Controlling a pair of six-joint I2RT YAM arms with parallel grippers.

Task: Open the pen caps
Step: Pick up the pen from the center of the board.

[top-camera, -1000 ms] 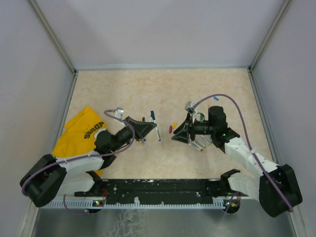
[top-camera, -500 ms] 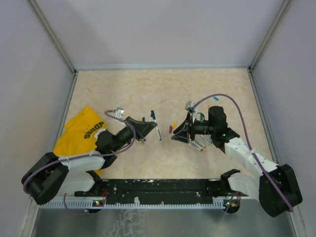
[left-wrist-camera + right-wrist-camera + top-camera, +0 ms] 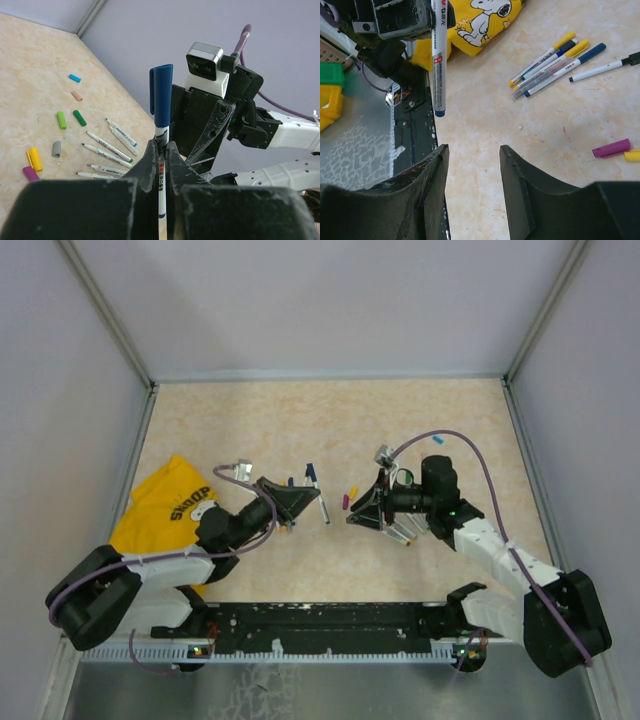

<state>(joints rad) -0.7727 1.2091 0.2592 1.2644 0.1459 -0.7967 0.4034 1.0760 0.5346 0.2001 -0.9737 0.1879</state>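
- The left tool [image 3: 160, 150] pinches a pen [image 3: 161, 192] above the surface [image 3: 30, 60], with its blue cap [image 3: 162, 95] on.
- The pen has shifted only slightly toward the right tool [image 3: 472, 152], which stays spread and empty.
- The cap is not pulled yet.

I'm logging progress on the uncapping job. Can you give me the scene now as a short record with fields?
left claw: shut on a pen, blue cap on, held above the table
right claw: open, empty, facing that pen
loose caps: several on the table
uncapped pens: lying beside the loose caps
capped pens: several lying together
yellow cloth: by the left arm
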